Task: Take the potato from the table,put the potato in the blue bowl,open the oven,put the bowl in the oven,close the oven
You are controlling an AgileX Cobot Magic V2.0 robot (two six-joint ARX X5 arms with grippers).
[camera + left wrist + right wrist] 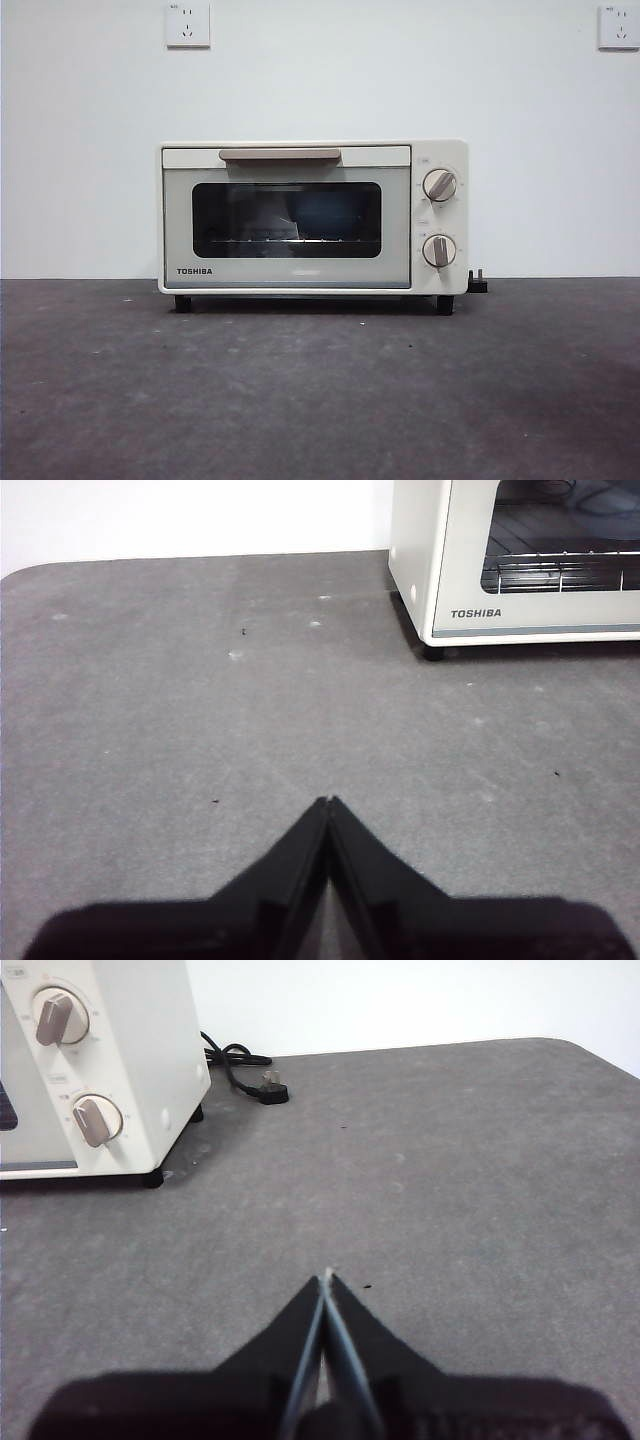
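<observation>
Front view: a cream-white oven stands at the far middle of a dark grey surface, its dark glass door closed, a beige bar handle along the door's top edge and two round knobs at 3 o'clock of the door. A wire rack shows through the glass. The blue bowl shows dimly inside the oven; the potato cannot be made out in any view, so its place cannot be told. The left tool hangs over bare surface, jaws together, the oven at its 1 o'clock. The right tool does likewise, jaws together, the oven at its 11 o'clock, a black plug and cord behind it. The handle looks rigid and smooth; judged best pinched at its middle, so the door swings evenly.
</observation>
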